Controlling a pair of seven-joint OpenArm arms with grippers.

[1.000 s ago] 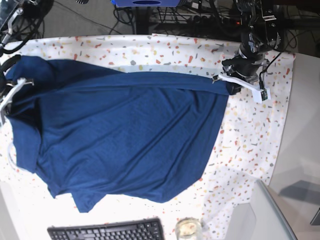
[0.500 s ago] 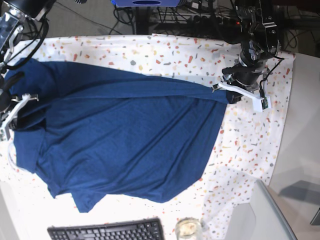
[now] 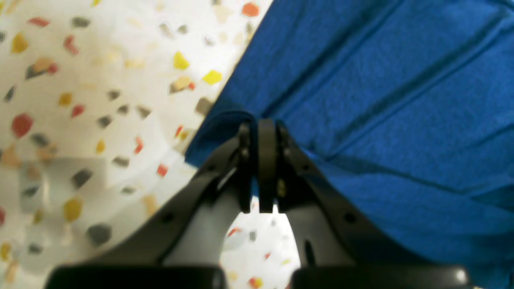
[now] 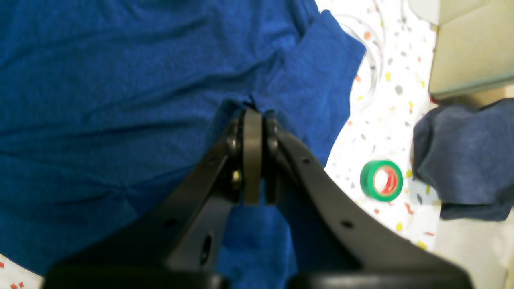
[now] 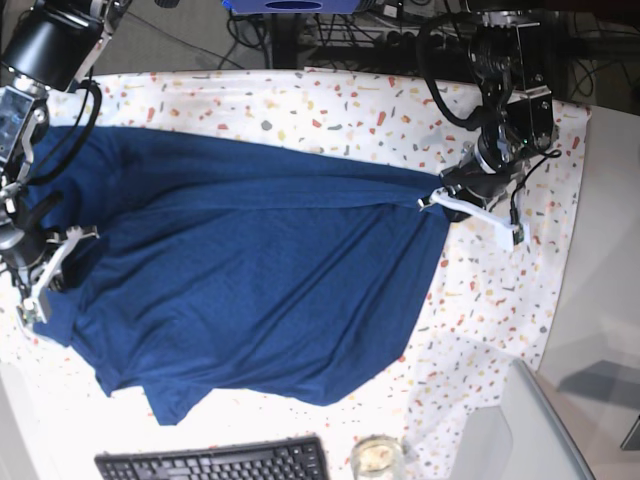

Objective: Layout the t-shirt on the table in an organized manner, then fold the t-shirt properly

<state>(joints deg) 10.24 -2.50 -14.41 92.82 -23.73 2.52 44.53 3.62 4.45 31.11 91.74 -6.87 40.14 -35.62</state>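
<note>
Left wrist view: the left end effector (image 3: 259, 132) is clamped on an edge of the t-shirt (image 3: 381, 100), whose cloth spreads ahead and to its right.

Right wrist view: the right end effector (image 4: 253, 120) pinches the shirt, cloth ahead and left.

Base view: the shirt's long axis spans both end effectors across the tabletop (image 5: 330, 100).

Navy t-shirt (image 5: 250, 270) lies spread — creased, upper edge taut — over the speckled table (image 5: 500, 290).
</note>
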